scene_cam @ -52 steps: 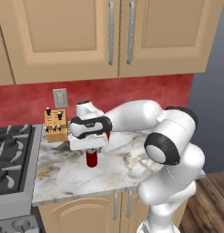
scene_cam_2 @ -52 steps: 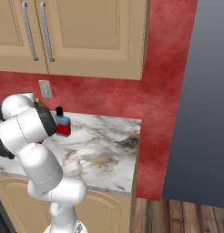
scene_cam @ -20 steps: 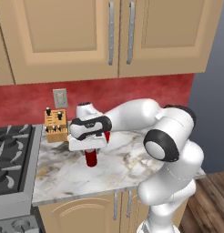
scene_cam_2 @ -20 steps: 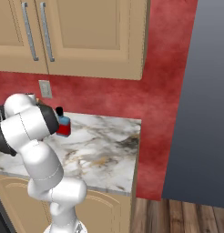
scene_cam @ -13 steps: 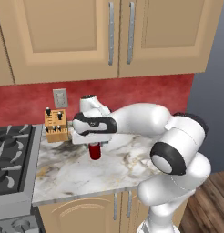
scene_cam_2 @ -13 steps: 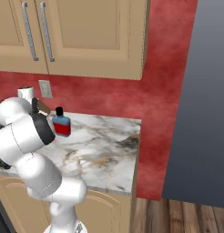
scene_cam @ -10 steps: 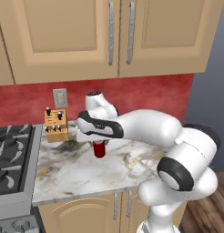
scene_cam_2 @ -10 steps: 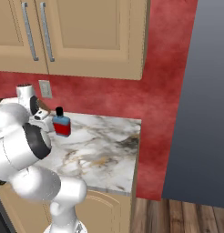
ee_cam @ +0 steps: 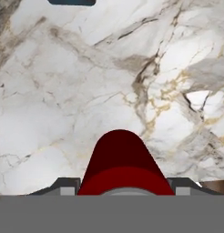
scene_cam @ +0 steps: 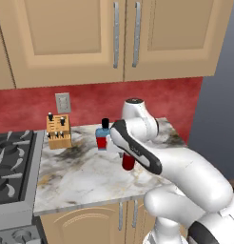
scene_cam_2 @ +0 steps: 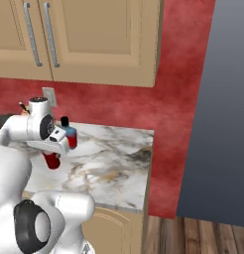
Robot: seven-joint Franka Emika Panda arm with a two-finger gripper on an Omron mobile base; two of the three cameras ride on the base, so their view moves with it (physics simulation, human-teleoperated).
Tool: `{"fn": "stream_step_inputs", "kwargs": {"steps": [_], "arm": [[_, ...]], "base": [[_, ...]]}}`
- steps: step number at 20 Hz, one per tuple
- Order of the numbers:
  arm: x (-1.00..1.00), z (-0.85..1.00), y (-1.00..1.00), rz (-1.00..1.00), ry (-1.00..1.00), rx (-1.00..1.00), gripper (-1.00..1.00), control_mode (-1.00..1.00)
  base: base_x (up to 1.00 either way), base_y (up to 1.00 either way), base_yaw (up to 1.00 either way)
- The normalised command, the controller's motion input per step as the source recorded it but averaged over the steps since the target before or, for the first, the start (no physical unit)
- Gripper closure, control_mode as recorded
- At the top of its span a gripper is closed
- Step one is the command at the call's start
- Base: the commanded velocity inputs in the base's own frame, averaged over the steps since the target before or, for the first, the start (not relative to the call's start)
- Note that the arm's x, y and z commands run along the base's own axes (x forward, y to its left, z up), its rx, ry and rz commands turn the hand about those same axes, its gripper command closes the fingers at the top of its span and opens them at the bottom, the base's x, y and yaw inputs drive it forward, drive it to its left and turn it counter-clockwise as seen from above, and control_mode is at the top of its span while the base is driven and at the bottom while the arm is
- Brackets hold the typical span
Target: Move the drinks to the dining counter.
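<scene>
A small dark-red can (scene_cam: 128,162) (scene_cam_2: 51,160) (ee_cam: 121,163) is clamped between the fingers of my gripper (scene_cam: 127,157) (scene_cam_2: 52,155) (ee_cam: 123,187), which is shut on it over the marble worktop (scene_cam: 81,176). The can hangs below the hand, near the worktop's middle. The blue flask-shaped bottle (scene_cam: 103,136) (scene_cam_2: 70,136), with a red label and black cap, stands upright behind the can near the red wall. A dark sliver of the bottle (ee_cam: 71,2) reaches the hand view's top edge. The dining counter is out of view.
A wooden knife block (scene_cam: 58,131) stands at the back left of the worktop, by a wall socket (scene_cam: 63,102). A stove (scene_cam: 12,162) borders the worktop on the left. Wooden cabinets (scene_cam: 123,38) hang overhead. A grey panel (scene_cam_2: 223,114) rises past the worktop's right end.
The arm has swung and unfolded, carrying the can to the right across the worktop. The bottle, earlier partly hidden by the hand, still stands partly hidden behind it.
</scene>
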Motion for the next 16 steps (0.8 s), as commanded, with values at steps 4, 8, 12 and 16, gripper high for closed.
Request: {"fn": "stream_step_inputs", "kwargs": {"steps": [4, 8, 12, 16], "arm": [[-0.52, 0.48, -0.93, 0.00, 0.00, 0.03, 1.00, -1.00], [-0.30, 0.59, -0.92, 0.00, 0.00, 0.00, 1.00, -1.00], [-0.29, 0.64, -0.74, 0.00, 0.01, 0.00, 1.00, -1.00], [0.00, 0.27, -0.43, -0.02, 0.14, 0.00, 1.00, -1.00]], "base": [[0.00, 0.00, 0.00], [0.00, 0.00, 0.00], [0.00, 0.00, 0.00], [0.00, 0.00, 0.00]]}}
